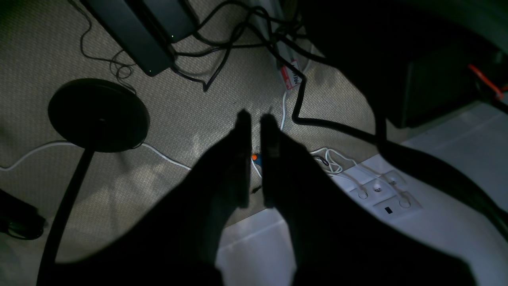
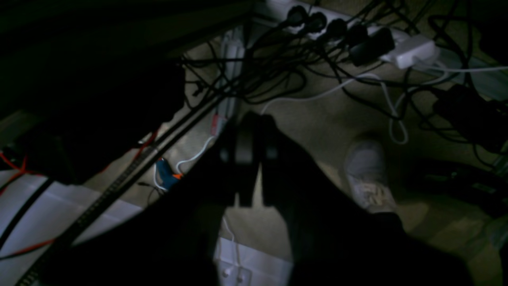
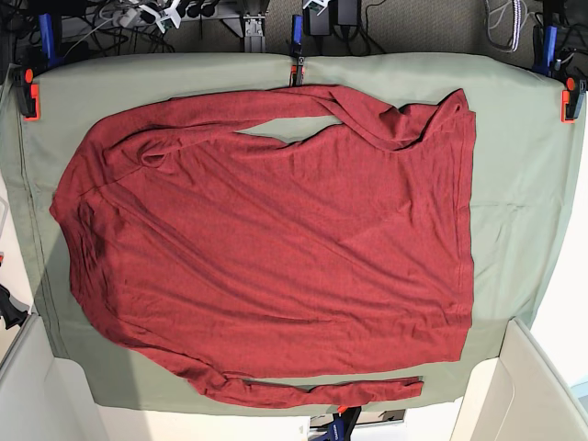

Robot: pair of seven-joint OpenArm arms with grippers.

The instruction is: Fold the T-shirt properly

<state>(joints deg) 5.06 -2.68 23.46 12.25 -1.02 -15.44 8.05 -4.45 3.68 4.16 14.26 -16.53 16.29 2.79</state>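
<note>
The dark red T-shirt (image 3: 276, 239) lies spread flat on the pale green table cloth (image 3: 524, 184) in the base view, collar at the left and hem at the right. One long sleeve (image 3: 303, 103) lies folded along its top edge. The other sleeve (image 3: 322, 390) runs along the bottom edge. Neither arm shows in the base view. My left gripper (image 1: 256, 119) hangs over the carpet floor, its fingers almost together with nothing between them. In its own wrist view, my right gripper (image 2: 256, 119) is shut and empty above the floor. Neither wrist view shows the T-shirt.
Orange clamps (image 3: 29, 92) (image 3: 568, 96) and blue ones (image 3: 297, 37) pin the cloth at the table's far edge. White panels (image 3: 519, 386) stand at the near corners. On the floor are cables, a black round base (image 1: 98, 114), a power strip (image 2: 397, 47) and a white shoe (image 2: 367, 174).
</note>
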